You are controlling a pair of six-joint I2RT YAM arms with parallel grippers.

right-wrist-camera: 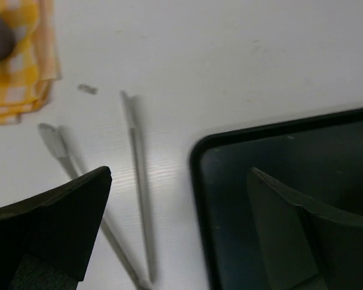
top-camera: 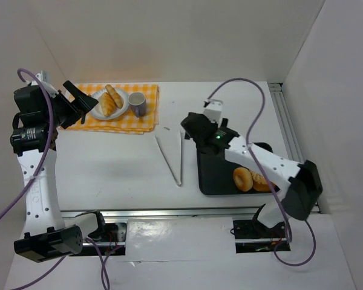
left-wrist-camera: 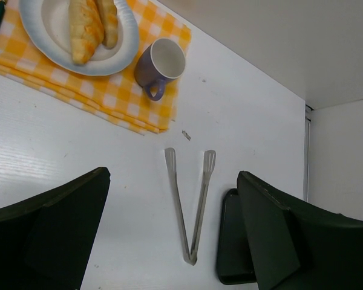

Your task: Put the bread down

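Observation:
Two golden-brown bread rolls lie on a white plate at the back left, on a yellow checked cloth. My left gripper hovers just left of the plate, open and empty. Over the far left corner of the black tray, my right gripper is held open with nothing between its fingers. Two round golden pastries sit on the tray's near right part, partly under the right arm.
A purple mug stands on the cloth right of the plate. Metal tongs lie spread in a V on the white table between cloth and tray. White walls enclose the table.

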